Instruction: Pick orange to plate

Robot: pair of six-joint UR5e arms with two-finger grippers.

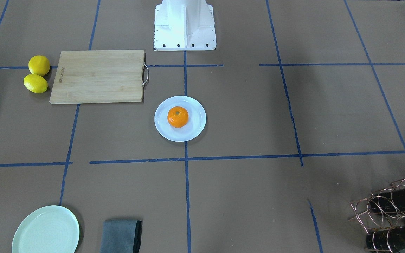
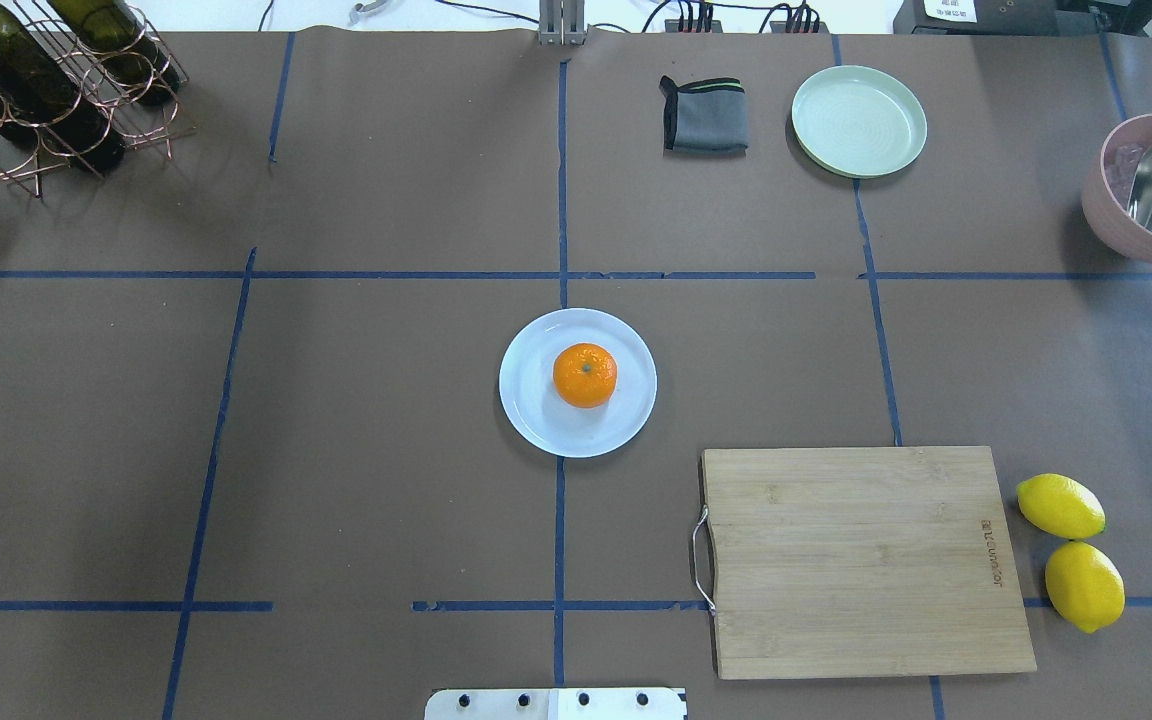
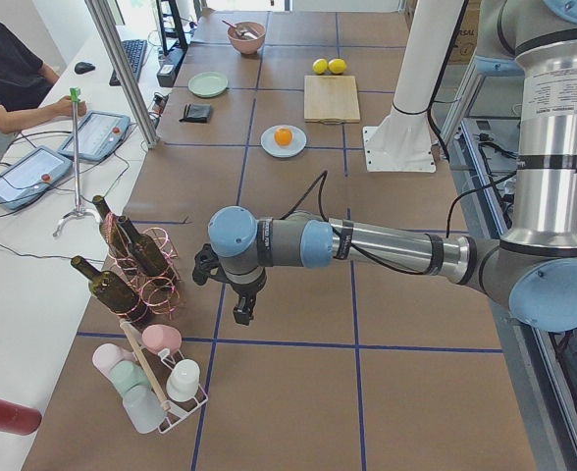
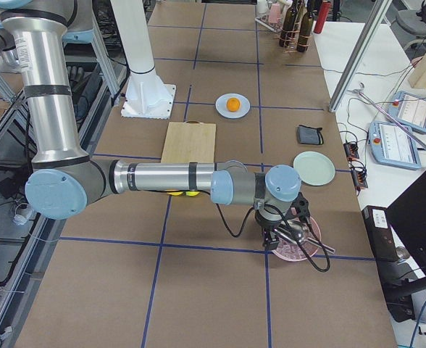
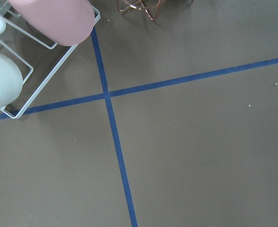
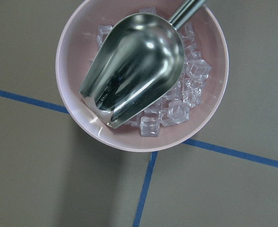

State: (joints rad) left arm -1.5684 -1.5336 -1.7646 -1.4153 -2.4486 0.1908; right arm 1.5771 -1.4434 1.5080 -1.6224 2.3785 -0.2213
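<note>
The orange (image 2: 584,375) rests in the middle of the pale bluish-white plate (image 2: 536,410) at the table's centre; the front-facing view has the same orange (image 1: 178,117) on the plate (image 1: 195,130). No gripper is near them. My left gripper (image 3: 241,312) hangs far off at the table's left end, beside the bottle rack. My right gripper (image 4: 277,239) hovers over the pink bowl at the right end. Both show only in the side views, and both are open. Neither wrist view shows any fingers.
A wooden cutting board (image 2: 866,560) lies right of the plate, with two lemons (image 2: 1071,550) beyond it. A pale green plate (image 2: 858,120) and a grey cloth (image 2: 704,115) sit at the far edge. The pink bowl (image 6: 77,113) holds ice and a metal scoop (image 6: 134,66). A wine rack (image 2: 46,90) stands far left.
</note>
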